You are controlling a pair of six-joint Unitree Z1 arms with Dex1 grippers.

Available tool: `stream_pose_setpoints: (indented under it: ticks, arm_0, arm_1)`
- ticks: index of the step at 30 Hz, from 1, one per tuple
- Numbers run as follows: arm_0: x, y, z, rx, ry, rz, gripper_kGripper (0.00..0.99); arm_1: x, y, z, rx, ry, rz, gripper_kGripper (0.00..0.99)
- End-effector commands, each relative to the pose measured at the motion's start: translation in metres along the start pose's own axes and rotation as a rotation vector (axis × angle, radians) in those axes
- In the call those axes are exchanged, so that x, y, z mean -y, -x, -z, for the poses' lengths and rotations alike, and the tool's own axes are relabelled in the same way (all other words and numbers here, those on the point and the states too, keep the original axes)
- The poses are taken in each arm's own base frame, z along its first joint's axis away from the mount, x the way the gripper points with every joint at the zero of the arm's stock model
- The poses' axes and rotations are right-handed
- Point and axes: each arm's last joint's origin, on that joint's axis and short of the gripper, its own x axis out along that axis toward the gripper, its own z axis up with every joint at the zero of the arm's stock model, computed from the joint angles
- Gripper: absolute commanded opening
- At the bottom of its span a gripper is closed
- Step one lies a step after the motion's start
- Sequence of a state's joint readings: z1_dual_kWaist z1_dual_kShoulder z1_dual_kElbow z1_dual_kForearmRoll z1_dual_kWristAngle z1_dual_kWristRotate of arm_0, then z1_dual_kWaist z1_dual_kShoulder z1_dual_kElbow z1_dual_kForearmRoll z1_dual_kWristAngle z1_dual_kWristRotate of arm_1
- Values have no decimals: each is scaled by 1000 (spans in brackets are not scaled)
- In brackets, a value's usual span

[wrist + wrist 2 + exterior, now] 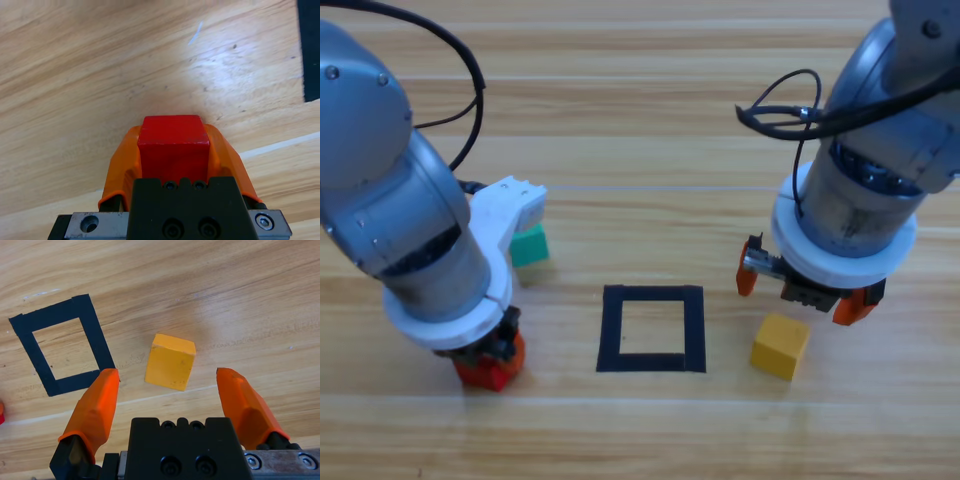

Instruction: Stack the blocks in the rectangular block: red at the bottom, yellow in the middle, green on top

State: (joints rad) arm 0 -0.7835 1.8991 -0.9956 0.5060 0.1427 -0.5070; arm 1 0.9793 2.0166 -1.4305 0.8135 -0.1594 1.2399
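Observation:
My left gripper [492, 360] is shut on the red cube [485, 373], low at the table's front left; in the left wrist view the red cube [173, 146] fills the gap between the orange jaws. The teal-green cube [529, 245] sits on the table behind the left arm, partly hidden by its wrist. The black-tape rectangle [694, 325] lies in the middle with nothing inside it; a corner of it [310, 50] shows from the left wrist. My right gripper [802, 290] hangs open just above the yellow cube [780, 345], which lies right of the rectangle [97, 342] and ahead of the jaws [170, 362].
Bare wooden table surrounds the rectangle. Black cables run from both arms at the back of the table.

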Motion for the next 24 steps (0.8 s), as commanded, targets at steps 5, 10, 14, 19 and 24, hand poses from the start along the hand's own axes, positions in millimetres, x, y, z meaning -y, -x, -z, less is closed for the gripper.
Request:
stream_pose_setpoints:
  ticks: [5, 10, 14, 19, 24]
  arm_0:
    - [-2, 7, -4, 0, -22, 87, 115]
    - [-6, 25, -2, 39, -20, 117, 115]
    - [-7, 36, -4, 56, -23, 125, 115]
    - [-7, 49, -9, 73, -26, 126, 115]
    - [-6, 68, -17, 96, -29, 132, 114]
  arm_1:
    - [-13, -58, 15, -87, 22, 125, 864]
    - [-14, -69, 13, -104, 15, 141, 864]
    - [-17, -79, 13, -127, 9, 152, 862]
    - [-16, -89, 7, -134, 2, 170, 710]
    - [-11, -58, -1, -89, 55, 160, 179]
